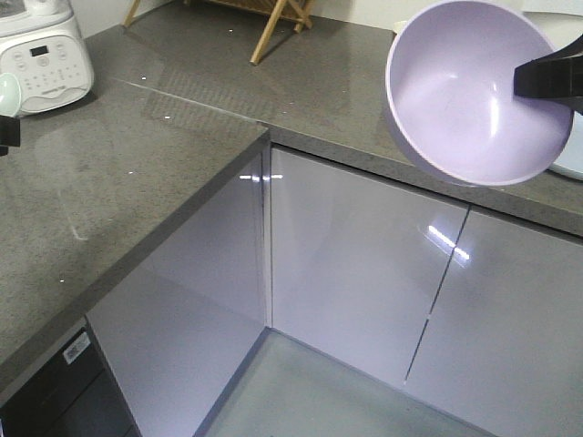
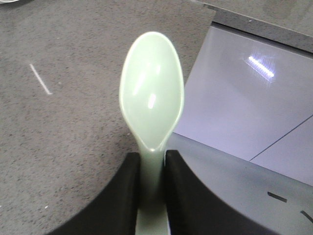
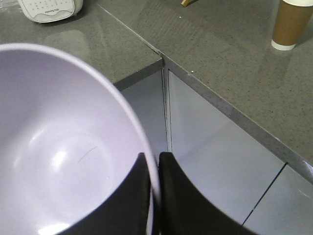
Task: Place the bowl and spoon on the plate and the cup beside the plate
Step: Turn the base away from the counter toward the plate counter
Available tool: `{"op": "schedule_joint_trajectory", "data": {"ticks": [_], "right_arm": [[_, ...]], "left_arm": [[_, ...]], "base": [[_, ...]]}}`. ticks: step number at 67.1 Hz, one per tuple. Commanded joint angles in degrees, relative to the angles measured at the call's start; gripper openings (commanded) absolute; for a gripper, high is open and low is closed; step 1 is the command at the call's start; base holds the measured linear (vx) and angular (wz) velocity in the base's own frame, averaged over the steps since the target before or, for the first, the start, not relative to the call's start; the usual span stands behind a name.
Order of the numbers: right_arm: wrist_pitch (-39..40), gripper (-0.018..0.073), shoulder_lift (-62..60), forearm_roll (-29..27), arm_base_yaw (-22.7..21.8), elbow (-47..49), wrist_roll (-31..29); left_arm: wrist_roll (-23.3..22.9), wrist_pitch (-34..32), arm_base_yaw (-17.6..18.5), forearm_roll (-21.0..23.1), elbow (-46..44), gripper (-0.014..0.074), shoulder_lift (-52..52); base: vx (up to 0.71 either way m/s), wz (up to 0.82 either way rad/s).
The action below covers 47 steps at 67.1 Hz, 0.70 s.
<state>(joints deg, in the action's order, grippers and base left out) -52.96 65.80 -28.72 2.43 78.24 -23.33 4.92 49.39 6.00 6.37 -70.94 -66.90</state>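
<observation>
Front view: bowl [image 1: 474,91] is airborne at upper right and tilted, opening toward the camera. The right gripper [image 1: 539,77] clamps its rim from the right edge. A pale sliver behind it at the far right is probably the plate [image 1: 572,159]. The spoon [image 1: 7,91] is at the left edge, above the counter [image 1: 137,209] and the left gripper [image 1: 7,132].

Left wrist: the fingers [image 2: 122,196] are pinched on the spoon handle at bottom centre, head up over the counter edge.

Right wrist: the fingers [image 3: 181,196] are squeezed on the bowl rim, one inside and one outside. The cup [image 3: 292,22] stands upright on the counter at upper right.

Advice:
- Level the bowl before lowering it, since a rim-only grip can let it swing.
- Centre it on the plate and release low.
- Hold the spoon back until the bowl is seated.
</observation>
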Motion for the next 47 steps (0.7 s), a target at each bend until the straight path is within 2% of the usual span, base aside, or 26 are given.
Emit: {"op": "schedule_joint_trajectory", "data": {"ticks": [1, 47], "right_arm": [[3.4, -0.0004, -1.1, -1.5, -0.4, 1.8, -0.4], [3.4, -0.0004, -1.1, -1.5, -0.4, 1.8, -0.4]], "left_arm": [[-0.6, -3.3, 0.2, 0.8, -1.3, -0.0006, 1.0], [-0.6, -3.3, 0.2, 0.8, -1.3, -0.0006, 1.0]], "base": [[-0.01, -0.2], [-0.01, -0.21]]}}
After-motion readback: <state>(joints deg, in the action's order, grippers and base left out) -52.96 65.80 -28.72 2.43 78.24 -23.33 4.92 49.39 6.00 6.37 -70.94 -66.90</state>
